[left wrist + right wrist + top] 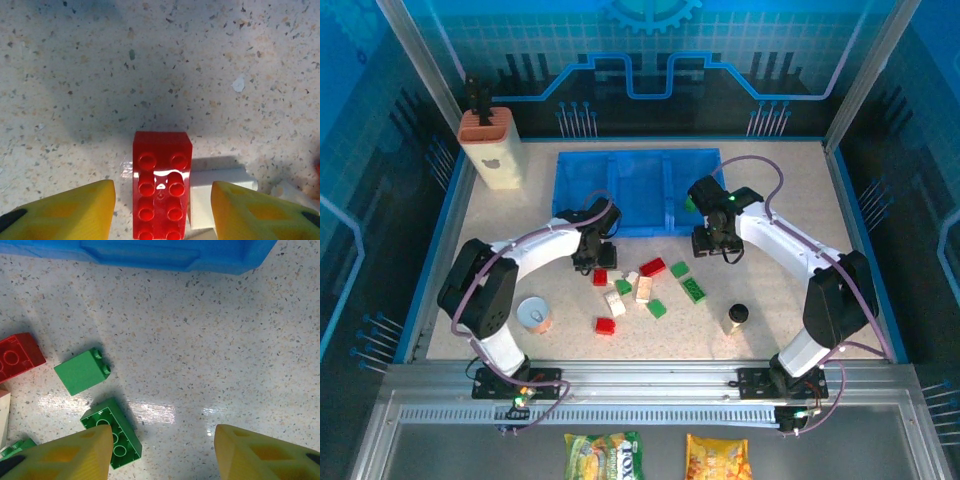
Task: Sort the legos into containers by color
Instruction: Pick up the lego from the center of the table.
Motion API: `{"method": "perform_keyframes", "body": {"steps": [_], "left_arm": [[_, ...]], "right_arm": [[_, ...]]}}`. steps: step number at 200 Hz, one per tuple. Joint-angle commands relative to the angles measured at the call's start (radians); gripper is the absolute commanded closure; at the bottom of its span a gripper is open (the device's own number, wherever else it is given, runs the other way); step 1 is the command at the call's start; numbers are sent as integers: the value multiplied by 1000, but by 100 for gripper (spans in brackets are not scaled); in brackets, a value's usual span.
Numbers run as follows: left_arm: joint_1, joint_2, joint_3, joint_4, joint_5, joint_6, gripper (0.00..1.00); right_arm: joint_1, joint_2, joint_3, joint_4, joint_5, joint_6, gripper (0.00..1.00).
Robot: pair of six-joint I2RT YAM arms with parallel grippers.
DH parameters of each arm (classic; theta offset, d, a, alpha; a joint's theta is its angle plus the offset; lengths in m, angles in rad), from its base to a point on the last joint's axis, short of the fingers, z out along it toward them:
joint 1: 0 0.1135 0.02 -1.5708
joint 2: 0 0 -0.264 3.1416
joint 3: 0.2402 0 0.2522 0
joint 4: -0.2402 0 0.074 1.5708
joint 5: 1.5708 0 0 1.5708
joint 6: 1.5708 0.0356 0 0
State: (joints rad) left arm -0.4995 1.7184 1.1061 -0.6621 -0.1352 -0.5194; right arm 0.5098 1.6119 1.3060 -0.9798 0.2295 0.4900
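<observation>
Right, on the arms' side of the tray: the left gripper (162,192) hangs over a red brick (161,150), jaws apart, one finger on each flank and neither touching. The brick's long axis points away from the wrist, square across the closing line, so I'd say a squeeze meets its long sides. A cream brick (202,200) crowds its right flank. Closer to the tray, the right gripper (162,440) hovers apart and empty, a green brick (117,432) by its left finger. Furthest off is the tray (620,228).
</observation>
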Motion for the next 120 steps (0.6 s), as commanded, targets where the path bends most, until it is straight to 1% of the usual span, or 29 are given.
{"method": "perform_keyframes", "body": {"steps": [1, 29, 62, 120], "left_arm": [[-6, 34, -3, 29, 13, -11, 46], [-6, 58, -5, 34, -15, -8, 47], [-6, 68, -15, 48, -43, 1, 52], [-6, 88, -25, 61, -43, 5, 58]], "right_arm": [[1, -33, 19, -41, 21, 4, 43], [1, -35, 19, -44, 21, 6, 43], [4, -32, 19, -51, 21, 7, 44], [14, -32, 33, -68, 27, 13, 44]]}}
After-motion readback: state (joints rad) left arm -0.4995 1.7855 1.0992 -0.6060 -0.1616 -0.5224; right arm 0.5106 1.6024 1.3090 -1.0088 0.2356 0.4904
